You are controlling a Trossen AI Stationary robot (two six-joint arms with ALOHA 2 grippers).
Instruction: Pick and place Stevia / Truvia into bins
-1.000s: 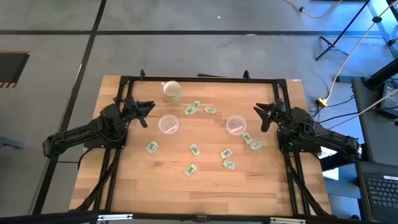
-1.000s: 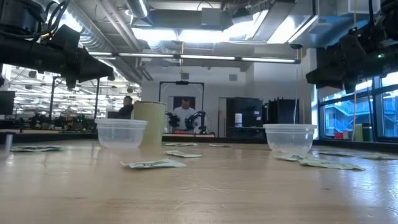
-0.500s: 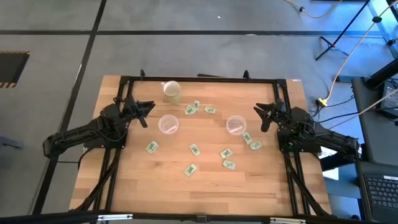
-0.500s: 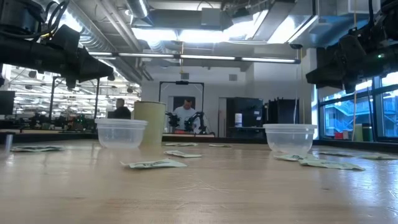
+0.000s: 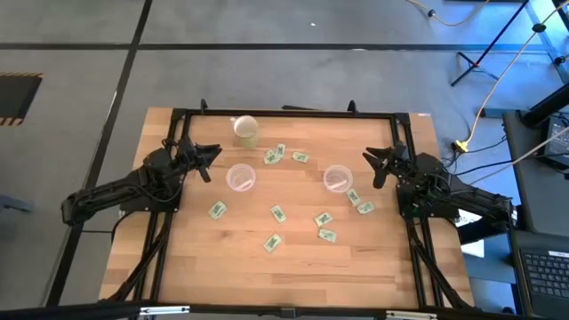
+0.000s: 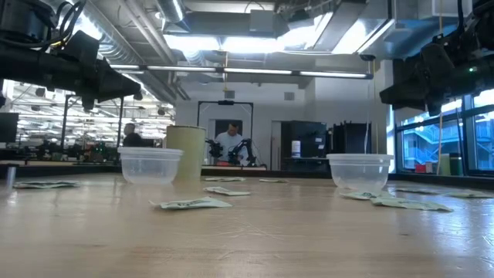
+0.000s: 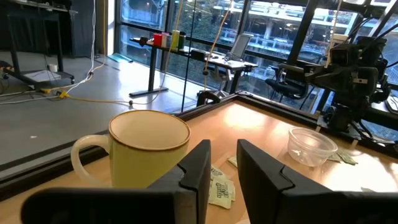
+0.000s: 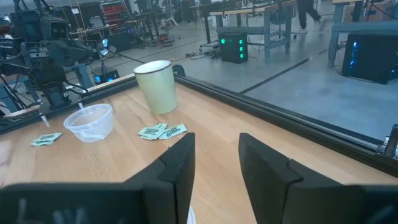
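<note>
Several pale green and white Stevia packets lie flat on the wooden table: a cluster [image 5: 281,154] at the far middle, one [image 5: 217,210] toward the left, others [image 5: 323,219] toward the near right. Two clear cup bins stand upright, one left [image 5: 240,178] and one right [image 5: 337,179]. My left gripper [image 5: 212,163] hovers open near the table's left edge, beside the left bin. My right gripper [image 5: 371,167] hovers open near the right edge, beside the right bin. Each wrist view shows nothing between the fingers of its own gripper, left [image 7: 224,158] and right [image 8: 216,158].
An opaque cream mug [image 5: 245,130] stands at the far left of centre, close to the packet cluster. A black frame [image 5: 284,113] runs along the table's edges. The near strip of the table [image 5: 293,271] is bare wood. People move in the room beyond the table.
</note>
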